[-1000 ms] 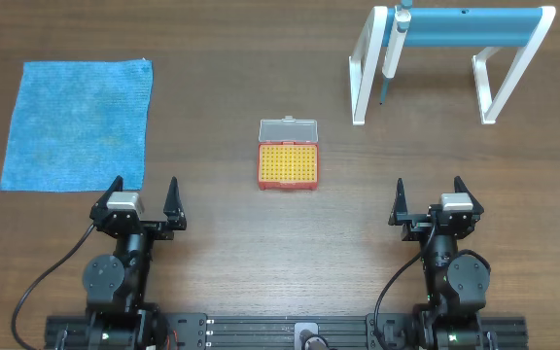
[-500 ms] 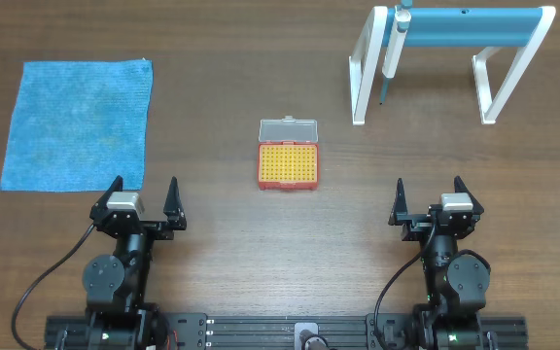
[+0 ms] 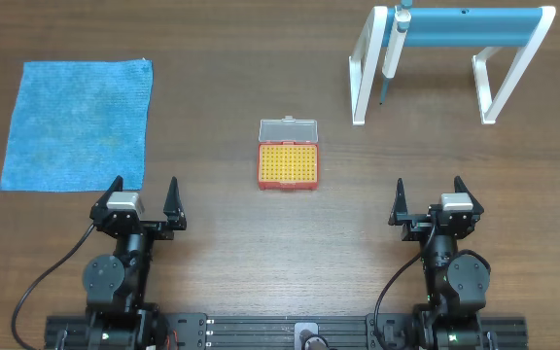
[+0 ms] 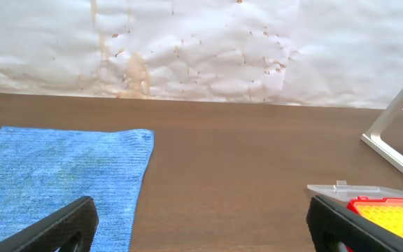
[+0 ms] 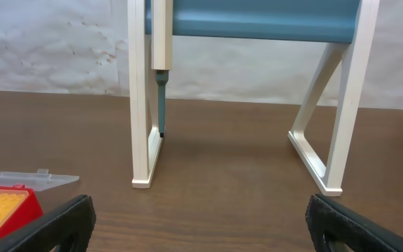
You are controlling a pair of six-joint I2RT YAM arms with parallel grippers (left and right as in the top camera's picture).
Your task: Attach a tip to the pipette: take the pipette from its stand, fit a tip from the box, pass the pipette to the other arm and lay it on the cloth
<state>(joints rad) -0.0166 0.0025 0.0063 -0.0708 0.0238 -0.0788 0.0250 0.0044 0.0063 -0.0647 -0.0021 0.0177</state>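
Observation:
The pipette [image 3: 393, 53] hangs upright at the left end of the white stand with a blue top bar [image 3: 470, 24], at the table's back right; its dark shaft [image 5: 161, 105] points down beside the stand's leg. A tip box [image 3: 288, 165] with an orange rack and its clear lid folded back sits mid-table. The blue cloth [image 3: 78, 124] lies flat at the back left. My left gripper [image 3: 144, 199] stands open near the front edge, short of the cloth [image 4: 54, 175]. My right gripper [image 3: 428, 197] stands open at the front right, well short of the stand [image 5: 145, 91]. Both hold nothing.
Bare wooden table [image 3: 212, 87] lies between cloth, box and stand. A white papered wall [image 4: 201, 49] rises behind the table's far edge. The box's corner [image 4: 387, 210] lies off to one side of my left gripper.

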